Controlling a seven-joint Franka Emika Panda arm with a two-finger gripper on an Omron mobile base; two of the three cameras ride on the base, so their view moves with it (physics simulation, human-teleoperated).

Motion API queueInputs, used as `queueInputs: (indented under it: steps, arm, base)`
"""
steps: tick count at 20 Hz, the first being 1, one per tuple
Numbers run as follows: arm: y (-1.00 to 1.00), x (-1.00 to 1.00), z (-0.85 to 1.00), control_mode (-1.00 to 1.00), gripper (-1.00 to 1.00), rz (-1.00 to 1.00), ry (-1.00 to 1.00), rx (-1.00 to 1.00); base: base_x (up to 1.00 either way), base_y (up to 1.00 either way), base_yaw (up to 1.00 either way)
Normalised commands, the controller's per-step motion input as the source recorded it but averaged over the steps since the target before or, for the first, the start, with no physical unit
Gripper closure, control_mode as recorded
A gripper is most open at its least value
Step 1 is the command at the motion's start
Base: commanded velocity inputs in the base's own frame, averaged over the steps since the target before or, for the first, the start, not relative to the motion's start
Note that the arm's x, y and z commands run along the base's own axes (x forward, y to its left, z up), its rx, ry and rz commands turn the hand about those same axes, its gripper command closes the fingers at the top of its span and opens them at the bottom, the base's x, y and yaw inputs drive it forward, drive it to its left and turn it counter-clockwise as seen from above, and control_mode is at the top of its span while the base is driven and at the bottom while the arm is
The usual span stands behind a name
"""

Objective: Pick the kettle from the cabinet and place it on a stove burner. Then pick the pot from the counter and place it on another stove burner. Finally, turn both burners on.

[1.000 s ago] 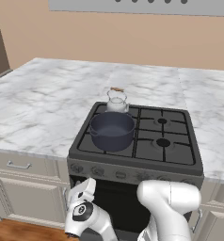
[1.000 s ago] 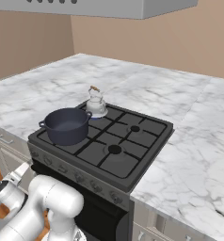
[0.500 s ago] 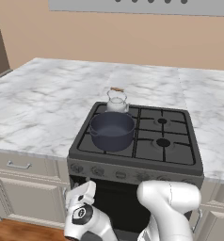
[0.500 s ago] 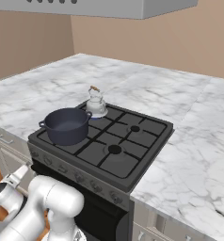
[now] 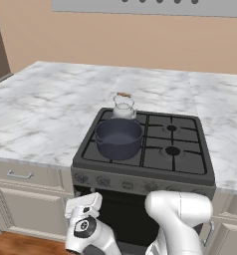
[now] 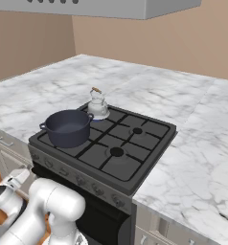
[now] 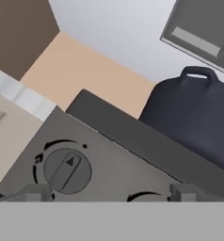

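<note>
Pot (image 5: 118, 138) sits on the front-left burner of the stove (image 5: 190, 172), kettle (image 5: 123, 106) right behind it on the rear-left burner, the 2 just about touching. Counter (image 5: 46, 112) flanks the stove on both sides. Gripper (image 7: 109, 192) is low in front of the stove's panel, fingers (image 7: 36, 192) spread wide, holding nothing. Hand view: leftmost knob (image 7: 67, 169) close ahead near the left finger, a 2nd knob edge near the right one, pot above.
</note>
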Motion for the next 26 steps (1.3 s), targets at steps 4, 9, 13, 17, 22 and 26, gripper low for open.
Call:
queueInputs:
  steps: [4, 9, 13, 17, 22, 26]
  arm:
    - [0.13, 0.08, 0.0, -1.0, -1.0, 0.0, -0.07, 0.17]
    - [0.05, 0.12, 0.0, -1.0, -1.0, 0.0, -0.1, 0.21]
    - [0.01, 0.02, -0.05, -1.0, -1.0, 0.0, -0.1, 0.26]
    - [0.01, 0.0, 0.0, -1.0, -1.0, 0.0, -0.06, 0.25]
    - [-0.04, 0.0, 0.0, -1.0, -1.0, -0.01, -0.01, 0.18]
    - [-0.02, 0.1, 0.0, -1.0, -1.0, 0.0, 0.0, 0.12]
  base:
    - [0.0, 0.0, 0.0]
    - [0.0, 0.0, 0.0]
    - [0.0, 0.0, 0.0]
    - [0.0, 0.0, 0.0]
    - [0.0, 0.0, 0.0]
    - [0.0, 0.0, 0.0]
